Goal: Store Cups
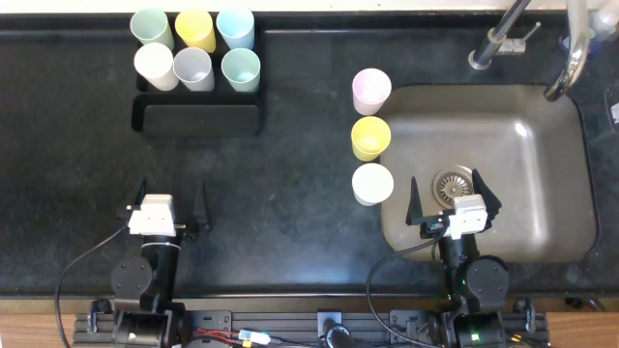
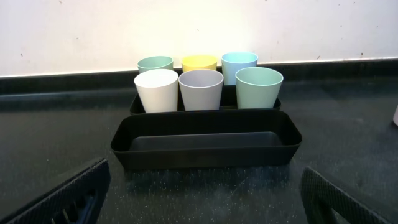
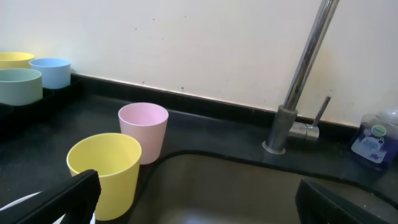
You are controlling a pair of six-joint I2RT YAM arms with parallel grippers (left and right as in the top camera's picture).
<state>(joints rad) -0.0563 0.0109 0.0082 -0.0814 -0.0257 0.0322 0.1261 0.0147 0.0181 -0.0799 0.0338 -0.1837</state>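
Above the dark counter (image 1: 300,222), the left gripper (image 1: 173,189) hovers with jaws spread wide and nothing between them. Straight ahead of it lies the near tray (image 2: 205,155), black and oblong, set broadside on. Directly behind that, the far tray (image 2: 230,99) carries six cups (image 2: 201,88), upright in two rows of three. The right gripper (image 1: 447,184) is likewise wide open and holds nothing; it sits over the near part of the sink (image 1: 542,116). Ahead of it and to its left, three cups stand upright in a line at the sink's left edge: the white cup (image 1: 372,183) nearest, the yellow cup (image 1: 370,137) next, the pink cup (image 1: 371,89) farthest, each close beside its neighbour. The tap (image 1: 498,39) rises beyond the sink, ahead of the right gripper and slightly to its right.
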